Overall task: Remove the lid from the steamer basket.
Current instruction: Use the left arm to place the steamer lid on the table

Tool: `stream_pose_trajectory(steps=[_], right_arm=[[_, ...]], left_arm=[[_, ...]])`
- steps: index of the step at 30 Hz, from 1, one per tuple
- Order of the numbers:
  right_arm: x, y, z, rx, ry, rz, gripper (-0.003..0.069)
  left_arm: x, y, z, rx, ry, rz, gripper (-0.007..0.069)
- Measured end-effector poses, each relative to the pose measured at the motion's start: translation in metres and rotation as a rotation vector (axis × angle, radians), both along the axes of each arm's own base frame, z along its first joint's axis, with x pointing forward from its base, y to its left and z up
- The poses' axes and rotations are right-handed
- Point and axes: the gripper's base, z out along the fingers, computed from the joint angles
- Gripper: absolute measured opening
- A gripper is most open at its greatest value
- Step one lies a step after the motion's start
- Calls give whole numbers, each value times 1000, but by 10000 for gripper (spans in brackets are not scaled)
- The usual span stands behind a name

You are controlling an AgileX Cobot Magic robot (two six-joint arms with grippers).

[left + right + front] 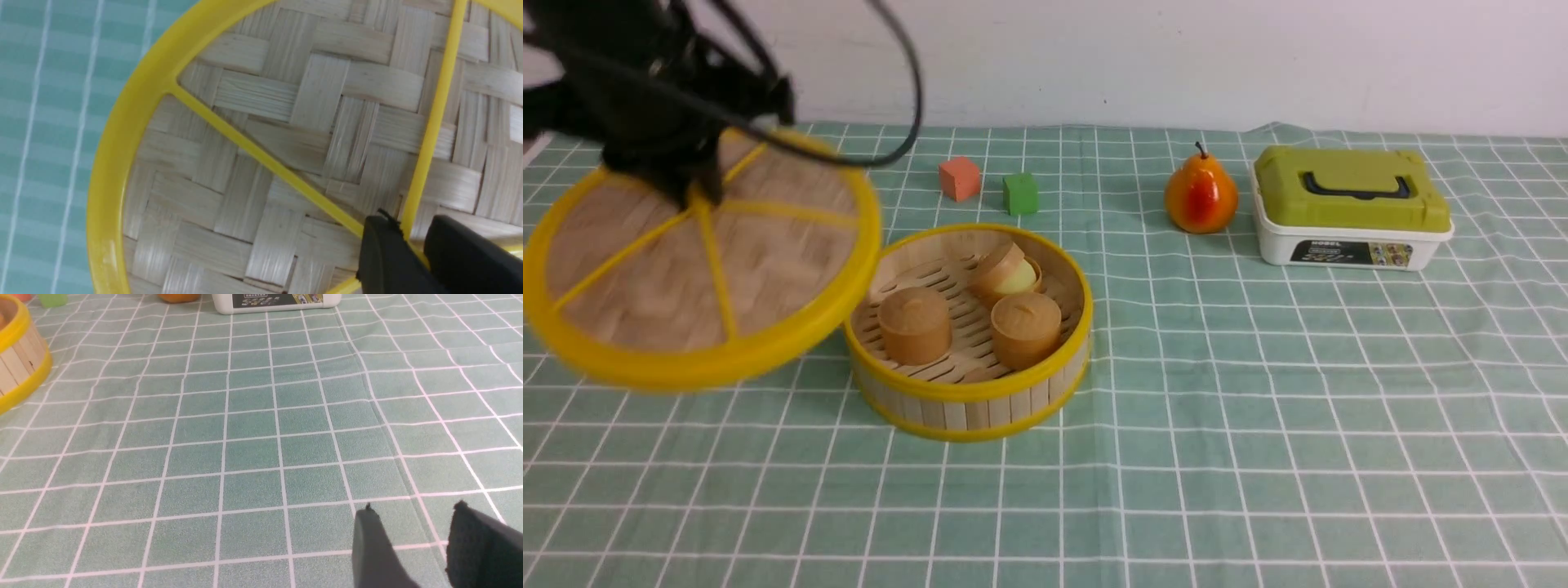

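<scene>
Only the left wrist view shows the left fingers (378, 249) clearly pinching the lid's centre knob (421, 257).

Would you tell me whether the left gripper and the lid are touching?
Touching: the left wrist view shows the left gripper's fingers closed around the raised yellow centre of the lid.

That woven bamboo lid (792, 261), yellow-rimmed with yellow spokes, is up in the air, slightly tilted, left of the steamer basket (980, 412). The basket sits open and upright on the worktop (1217, 490), round, pale slat-walled and yellow-rimmed, its slatted floor showing.
</scene>
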Motion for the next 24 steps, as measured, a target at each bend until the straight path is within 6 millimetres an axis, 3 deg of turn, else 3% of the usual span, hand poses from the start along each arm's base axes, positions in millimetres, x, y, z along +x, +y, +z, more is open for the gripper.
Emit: stream_pose_trajectory(steps=[4, 7, 15, 19, 24], right_arm=[[0, 0, 0, 0, 0, 0, 241], [0, 0, 0, 0, 0, 0, 241], [0, 0, 0, 0, 0, 0, 241], [0, 0, 0, 0, 0, 0, 241], [0, 0, 0, 0, 0, 0, 241]], left_arm=[[-15, 29, -62, -7, 123, 131, 110], [-15, 37, -94, -26, 105, 157, 110], [7, 34, -135, -57, 70, 139, 110], [11, 32, -145, -79, 85, 147, 116], [11, 32, -143, -95, 100, 176, 228]])
